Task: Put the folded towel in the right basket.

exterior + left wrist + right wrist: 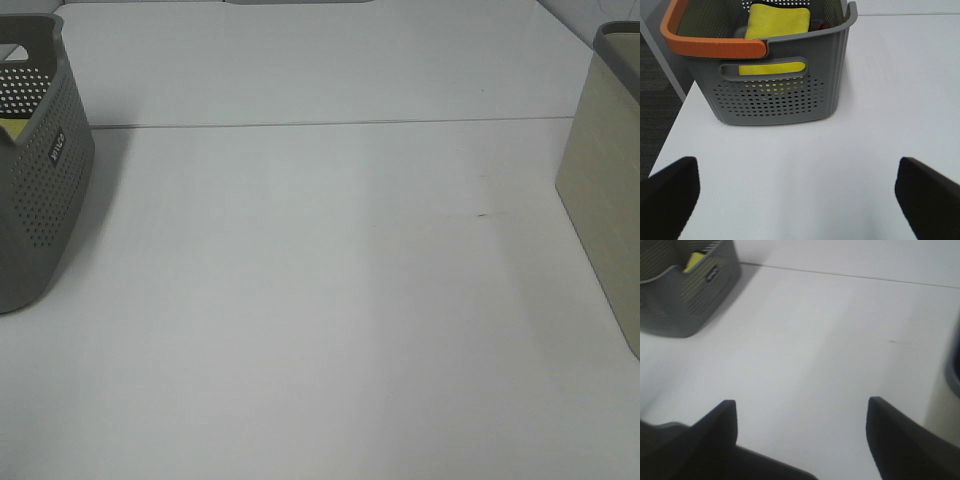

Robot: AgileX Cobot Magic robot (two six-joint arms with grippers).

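We see a white table with a smooth, matt top. The grey basket looks like matt plastic full of small holes, with an orange smooth handle. The yellow cloth inside looks soft. The beige basket has plain smooth sides.

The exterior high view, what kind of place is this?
Probably a lab tabletop set up for sorting laundry: a bare white table, a grey perforated basket holding a yellow cloth, and a beige basket.
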